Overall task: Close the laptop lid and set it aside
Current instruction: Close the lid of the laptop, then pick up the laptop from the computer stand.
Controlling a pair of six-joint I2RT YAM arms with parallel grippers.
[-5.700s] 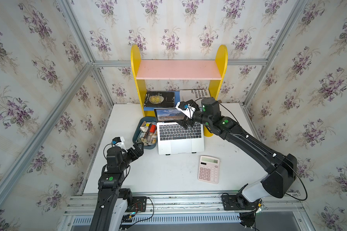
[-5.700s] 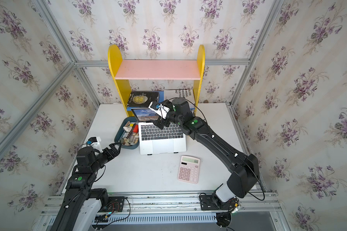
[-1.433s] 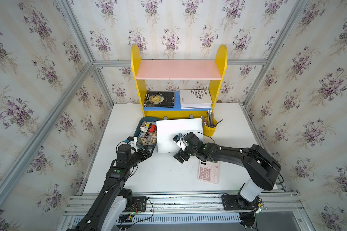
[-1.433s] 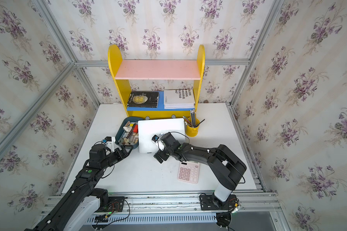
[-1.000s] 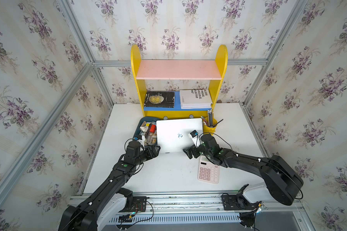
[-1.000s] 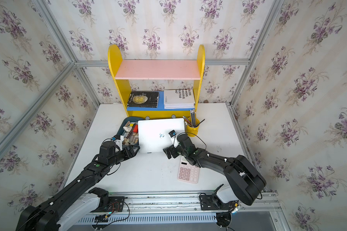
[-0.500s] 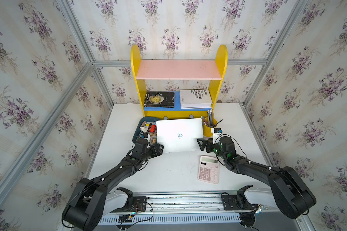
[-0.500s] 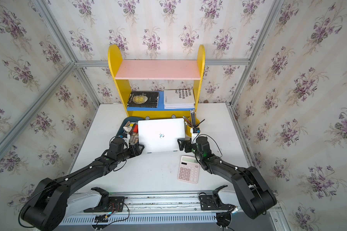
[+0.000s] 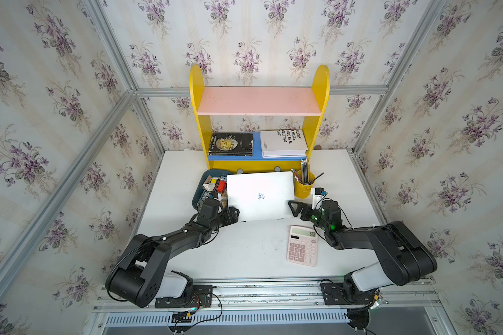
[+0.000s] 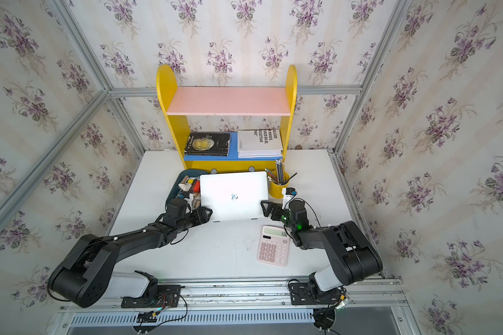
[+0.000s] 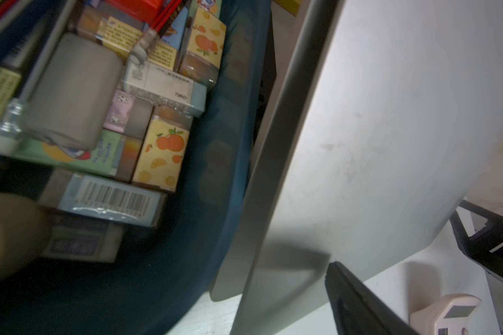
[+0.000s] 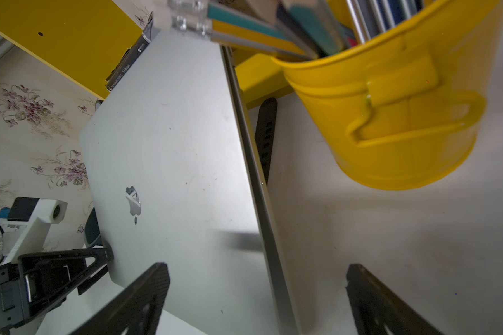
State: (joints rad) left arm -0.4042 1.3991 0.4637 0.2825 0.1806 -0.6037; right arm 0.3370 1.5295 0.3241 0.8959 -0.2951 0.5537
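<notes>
A mock study corner in a robot test cell — floral wallpaper panels (image 9: 55, 87) in aluminium framing (image 9: 108, 116), white desk (image 9: 244, 252), bookshelf (image 9: 259, 104), pencil cup (image 9: 302, 188).

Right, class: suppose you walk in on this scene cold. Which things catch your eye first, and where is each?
The yellow shelf with its pink board stands at the back of the white table. In front of it sits the closed silver laptop, with the left tool and the right tool open at its two near corners. A pink calculator lies nearer the front, by the right arm.
</notes>
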